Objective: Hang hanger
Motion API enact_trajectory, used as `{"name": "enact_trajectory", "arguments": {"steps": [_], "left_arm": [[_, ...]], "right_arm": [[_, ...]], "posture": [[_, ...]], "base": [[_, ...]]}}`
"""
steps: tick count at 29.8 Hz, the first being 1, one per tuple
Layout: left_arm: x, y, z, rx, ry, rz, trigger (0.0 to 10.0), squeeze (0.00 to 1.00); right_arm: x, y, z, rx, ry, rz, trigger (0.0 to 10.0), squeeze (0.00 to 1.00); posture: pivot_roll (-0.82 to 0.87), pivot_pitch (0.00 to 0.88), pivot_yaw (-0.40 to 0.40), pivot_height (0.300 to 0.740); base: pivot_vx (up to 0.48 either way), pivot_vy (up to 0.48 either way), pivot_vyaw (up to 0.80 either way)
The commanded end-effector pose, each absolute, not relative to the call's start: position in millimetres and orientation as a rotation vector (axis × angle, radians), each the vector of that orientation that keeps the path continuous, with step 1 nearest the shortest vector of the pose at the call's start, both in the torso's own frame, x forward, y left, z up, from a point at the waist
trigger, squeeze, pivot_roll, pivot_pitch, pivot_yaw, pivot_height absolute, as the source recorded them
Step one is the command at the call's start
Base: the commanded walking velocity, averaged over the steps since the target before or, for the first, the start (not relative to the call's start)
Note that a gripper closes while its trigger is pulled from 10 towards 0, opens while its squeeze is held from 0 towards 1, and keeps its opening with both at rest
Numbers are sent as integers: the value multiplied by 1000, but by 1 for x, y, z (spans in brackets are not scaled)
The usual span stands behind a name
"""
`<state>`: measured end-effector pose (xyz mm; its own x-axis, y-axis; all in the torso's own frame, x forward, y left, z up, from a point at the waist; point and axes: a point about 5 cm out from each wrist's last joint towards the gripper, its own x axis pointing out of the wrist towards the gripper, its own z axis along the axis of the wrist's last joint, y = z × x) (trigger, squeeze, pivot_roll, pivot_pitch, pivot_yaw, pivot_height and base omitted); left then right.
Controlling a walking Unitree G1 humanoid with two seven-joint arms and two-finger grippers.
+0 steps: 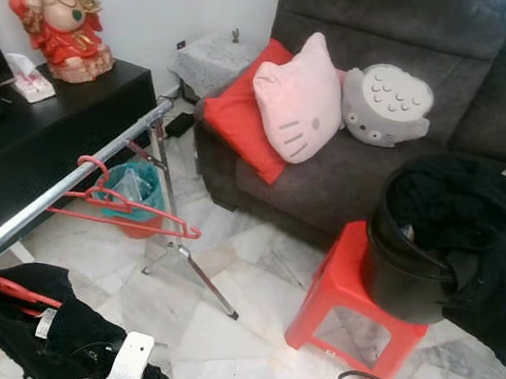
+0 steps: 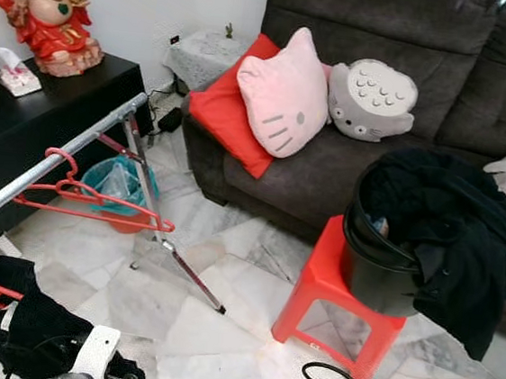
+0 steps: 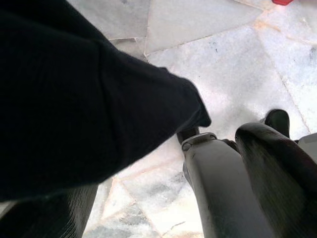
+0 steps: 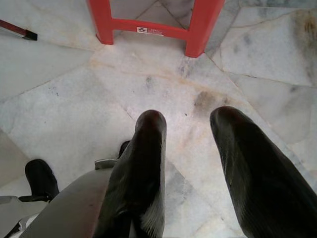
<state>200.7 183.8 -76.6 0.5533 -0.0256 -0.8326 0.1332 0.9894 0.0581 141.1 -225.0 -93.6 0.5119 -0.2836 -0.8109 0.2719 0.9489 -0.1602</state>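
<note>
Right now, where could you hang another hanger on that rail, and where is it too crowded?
The metal rail is bare from the empty red hanger up to its far end by the sofa. A shorter bare stretch lies between that hanger and the black garment hanging at the near end. The near end looks crowded. The right claw hangs open over the marble floor.

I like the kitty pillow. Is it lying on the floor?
No, the pink cat pillow leans upright on the grey sofa, between a red cushion and a grey owl pillow.
</note>
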Motion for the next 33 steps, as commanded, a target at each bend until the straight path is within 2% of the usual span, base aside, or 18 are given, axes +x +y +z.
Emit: {"name": "enact_trajectory", "arguments": {"steps": [1,10,20,26,33], "left_arm": [[200,189,-77,127,991,-78,10000,0],[199,189,-77,127,991,-78,10000,0],[199,190,-77,137,992,-89,10000,0],[199,189,-77,140,991,-92,10000,0],[199,190,-77,134,988,-85,10000,0]], "right_arm": [[138,-226,-95,-10,990,-333,10000,0],[136,-230,-94,-7,984,-343,10000,0],[114,-245,-98,5,1052,-396,10000,0],[117,-245,-98,-1,1053,-398,10000,0],[120,-246,-96,-16,1039,-406,10000,0]], "posture": [[7,0,38,740],[6,0,39,740],[5,0,39,740],[6,0,38,740],[6,0,39,740]], "base": [[247,0,0],[270,0,0],[331,0,0],[338,0,-610],[0,0,0]]}}
